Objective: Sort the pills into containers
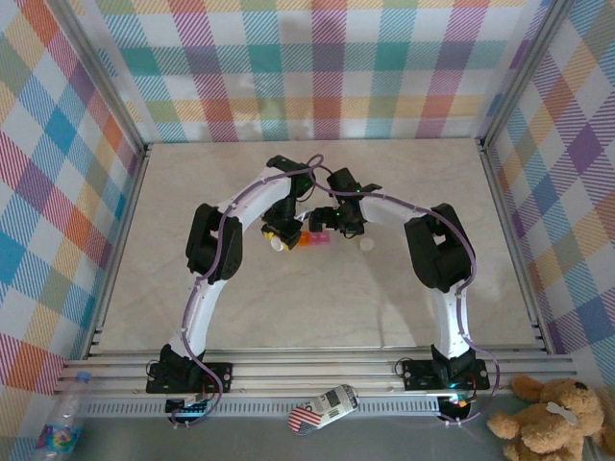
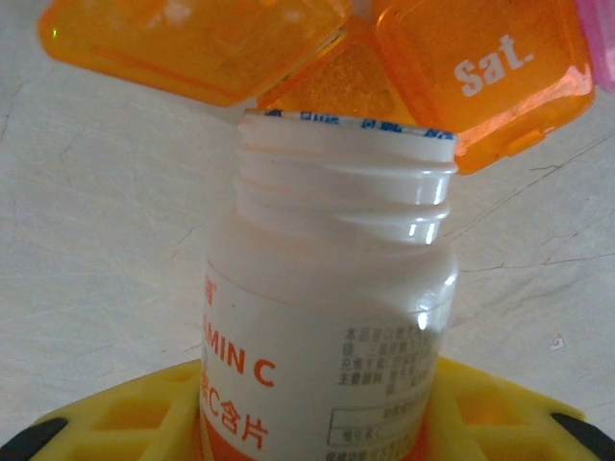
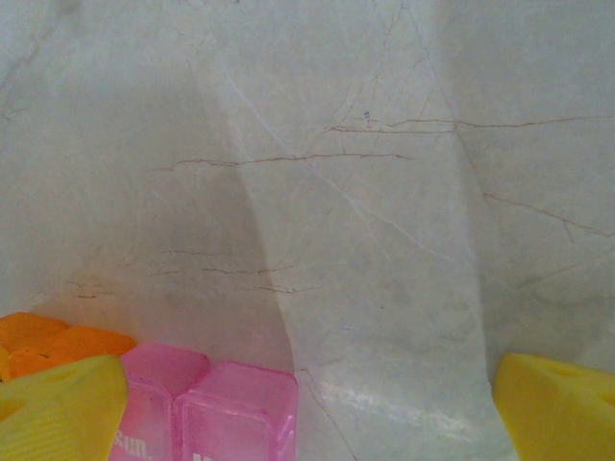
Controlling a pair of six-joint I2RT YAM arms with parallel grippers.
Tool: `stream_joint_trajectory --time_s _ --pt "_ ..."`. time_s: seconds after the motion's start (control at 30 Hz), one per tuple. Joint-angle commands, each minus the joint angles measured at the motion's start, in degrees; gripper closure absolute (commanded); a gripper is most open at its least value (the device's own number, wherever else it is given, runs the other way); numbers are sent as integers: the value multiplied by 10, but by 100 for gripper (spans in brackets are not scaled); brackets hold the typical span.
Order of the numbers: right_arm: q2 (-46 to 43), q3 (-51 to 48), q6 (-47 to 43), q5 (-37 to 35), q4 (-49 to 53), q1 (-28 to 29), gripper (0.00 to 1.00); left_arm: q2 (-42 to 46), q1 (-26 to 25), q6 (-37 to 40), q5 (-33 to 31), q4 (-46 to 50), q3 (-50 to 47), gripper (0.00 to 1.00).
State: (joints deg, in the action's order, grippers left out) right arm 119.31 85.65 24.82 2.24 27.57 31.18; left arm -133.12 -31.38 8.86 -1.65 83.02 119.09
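Between the yellow fingers [image 2: 125, 418] of the left gripper [image 2: 317, 427] sat a white bottle [image 2: 327, 288], gripped around its lower body with the jaws partway closed against its sides. Its label carried orange lettering and fine print, and its threaded neck was uncovered. Straight ahead of the bottle's mouth lay the orange end of the containers [image 2: 336, 86]. An orange panel marked "Sat." [image 2: 480, 77] sat to one side of the rim and a second orange panel [image 2: 192, 43] to the other. I could not tell whether the rim touched the plastic. A sliver of pink showed past the "Sat." panel.

From above, the left gripper [image 1: 281, 233] and the right gripper [image 1: 338, 223] stood close together at mid-table, with the containers [image 1: 313, 239] lying between them.

The right gripper [image 3: 307, 413] had its jaws spread wide and held nothing; pink boxes showed in part of the gap between the fingertips, with bare marbled table [image 3: 384, 240] in the rest. Just beside one fingertip were the pink boxes [image 3: 207, 413] of the strip, with the orange box [image 3: 58, 346] beyond them. Whether the finger touched them could not be made out.

A small white disc [image 1: 366, 245] rested on the table [image 1: 384, 307] near the right gripper, on its side away from the strip.
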Motion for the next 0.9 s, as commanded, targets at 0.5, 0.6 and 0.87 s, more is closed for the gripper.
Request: stream_joint_trajectory --time_s 0.5,0.6,0.87 --pt "4 -1 10 19 -19 -3 2 41 6 6 18 -16 -13 100" --pt "-2 -9 15 22 -23 -5 2 66 10 6 26 -33 -40 100" --pt "-29 -26 23 18 -21 -8 2 154 16 12 52 -109 -146 100"
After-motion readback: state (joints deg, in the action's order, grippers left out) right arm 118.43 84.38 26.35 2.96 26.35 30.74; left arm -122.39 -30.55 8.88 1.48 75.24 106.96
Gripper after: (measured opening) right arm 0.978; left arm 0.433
